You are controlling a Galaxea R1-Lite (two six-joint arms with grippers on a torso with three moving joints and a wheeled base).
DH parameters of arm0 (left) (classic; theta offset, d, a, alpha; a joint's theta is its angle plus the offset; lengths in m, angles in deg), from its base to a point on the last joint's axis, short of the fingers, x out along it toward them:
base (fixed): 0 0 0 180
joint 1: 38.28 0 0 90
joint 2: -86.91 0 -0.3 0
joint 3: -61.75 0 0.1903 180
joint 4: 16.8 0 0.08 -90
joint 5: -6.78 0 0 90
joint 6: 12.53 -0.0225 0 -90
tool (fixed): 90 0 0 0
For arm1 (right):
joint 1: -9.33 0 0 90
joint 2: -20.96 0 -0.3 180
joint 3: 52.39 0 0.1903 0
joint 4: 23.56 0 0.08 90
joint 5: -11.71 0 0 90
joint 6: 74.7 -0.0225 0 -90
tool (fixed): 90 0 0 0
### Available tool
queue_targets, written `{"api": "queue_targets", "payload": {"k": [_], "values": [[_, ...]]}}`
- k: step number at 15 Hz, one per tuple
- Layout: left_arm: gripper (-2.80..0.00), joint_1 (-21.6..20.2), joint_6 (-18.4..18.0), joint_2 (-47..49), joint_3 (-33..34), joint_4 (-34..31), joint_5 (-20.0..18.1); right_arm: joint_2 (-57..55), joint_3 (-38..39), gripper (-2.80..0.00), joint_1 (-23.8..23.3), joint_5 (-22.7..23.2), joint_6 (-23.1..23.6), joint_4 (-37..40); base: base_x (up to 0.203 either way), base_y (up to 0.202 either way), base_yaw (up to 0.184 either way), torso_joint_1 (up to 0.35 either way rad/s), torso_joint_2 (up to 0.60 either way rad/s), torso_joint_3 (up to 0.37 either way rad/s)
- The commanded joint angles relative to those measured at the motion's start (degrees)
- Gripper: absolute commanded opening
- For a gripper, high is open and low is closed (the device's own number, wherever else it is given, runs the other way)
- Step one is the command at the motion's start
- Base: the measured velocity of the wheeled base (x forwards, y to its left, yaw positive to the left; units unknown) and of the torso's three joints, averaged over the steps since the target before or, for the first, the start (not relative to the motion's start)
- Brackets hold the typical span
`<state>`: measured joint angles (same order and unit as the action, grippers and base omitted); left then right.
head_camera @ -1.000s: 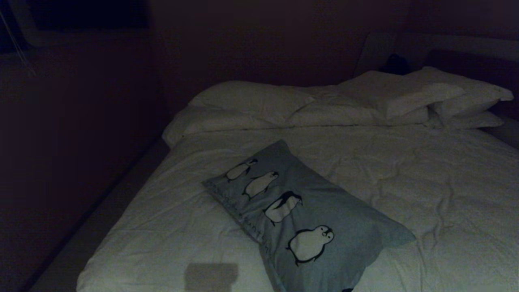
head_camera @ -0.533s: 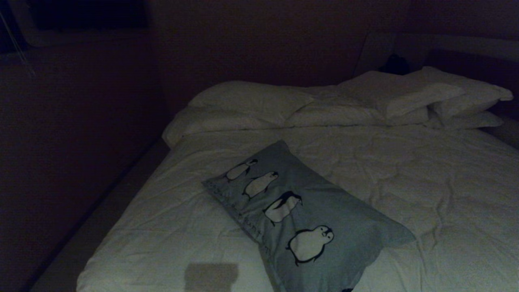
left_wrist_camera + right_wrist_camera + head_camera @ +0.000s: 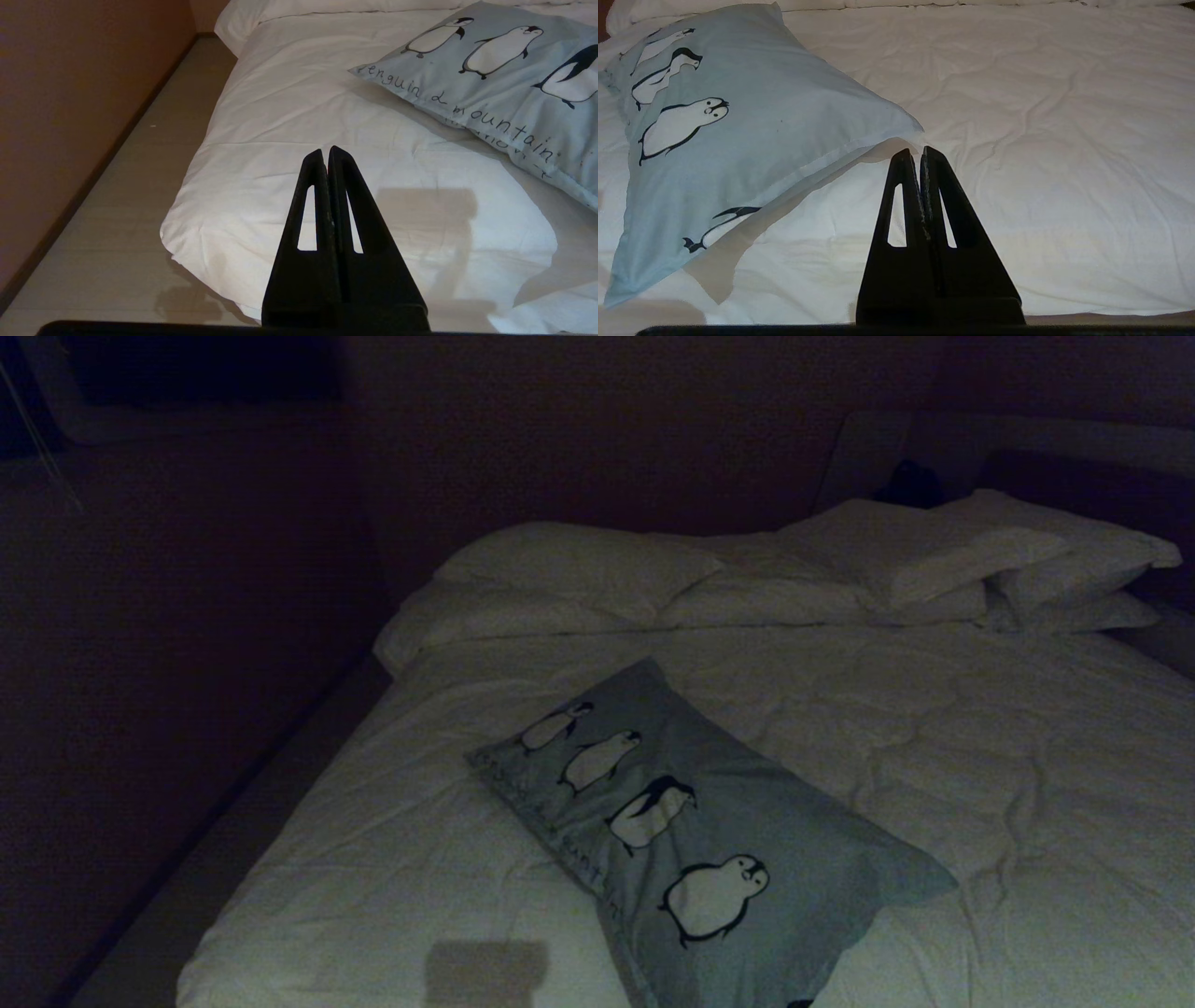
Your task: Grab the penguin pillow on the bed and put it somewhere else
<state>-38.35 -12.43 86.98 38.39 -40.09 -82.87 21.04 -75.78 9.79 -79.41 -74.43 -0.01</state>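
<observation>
You've got the pillow (image 3: 709, 831) lying flat on the bed (image 3: 980, 756), in the near-left part of it, angled so one end points far-left and the other runs off the near edge of the head view. Penguin row faces up; the lettering runs along its left edge. Nothing sits on top of it.

Neither arm shows in the head view. Left gripper (image 3: 328, 151) has its fingers pressed together, holding nothing, hovering over the near-left corner of the comforter (image 3: 373, 154), with the pillow (image 3: 504, 70) off to its right and further in, not touching. Right gripper (image 3: 920, 153) is likewise pinched closed and empty, hovering over the comforter near the pillow's (image 3: 738, 121) right corner; in the wrist view the tips just line up with the fabric, not touching it.

Around it: white pillows (image 3: 579, 565) stacked across the far end, a taller pile (image 3: 990, 555) at the far right against the headboard (image 3: 1083, 476). Something small and dark (image 3: 910, 483) sits behind that pile, too dim to identify. A strip of floor (image 3: 121, 224) runs along the bed's left side, with a wall (image 3: 70, 107) right beyond it, so that side is tight. The comforter is wrinkled to the right of the pillow. A square shadow (image 3: 485, 973) falls on the near-left comforter.
</observation>
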Motion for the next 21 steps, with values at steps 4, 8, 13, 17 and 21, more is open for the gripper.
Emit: {"api": "queue_targets", "payload": {"k": [4,8,13,17,21], "values": [[-2.8,-0.01,0.03,0.01,0.0,0.01,0.0,-0.07,0.02,-2.8,-0.02,-0.02,0.0,-0.01,0.0,0.0,0.0,0.0,0.0,0.0],[-2.8,-0.01,-0.01,0.01,0.0,0.01,0.0,-0.07,0.02,-2.8,-0.02,-0.04,0.0,-0.01,0.0,0.0,0.0,0.0,0.0,0.0],[-2.8,-0.01,0.07,0.01,0.0,0.01,0.0,-0.07,0.02,-2.8,-0.02,-0.02,0.0,-0.01,0.0,0.0,0.0,0.0,0.0,0.0],[-2.8,-0.01,-0.01,0.01,0.0,0.01,0.0,-0.07,0.02,-2.8,0.07,-0.02,0.0,-0.01,0.0,0.0,0.0,0.0,0.0,0.0],[-2.8,-0.01,-0.01,0.01,0.0,0.01,0.0,-0.07,-0.06,-2.8,0.07,-0.11,-1.59,-0.09,0.0,0.0,0.0,0.0,0.0,0.0]]}}
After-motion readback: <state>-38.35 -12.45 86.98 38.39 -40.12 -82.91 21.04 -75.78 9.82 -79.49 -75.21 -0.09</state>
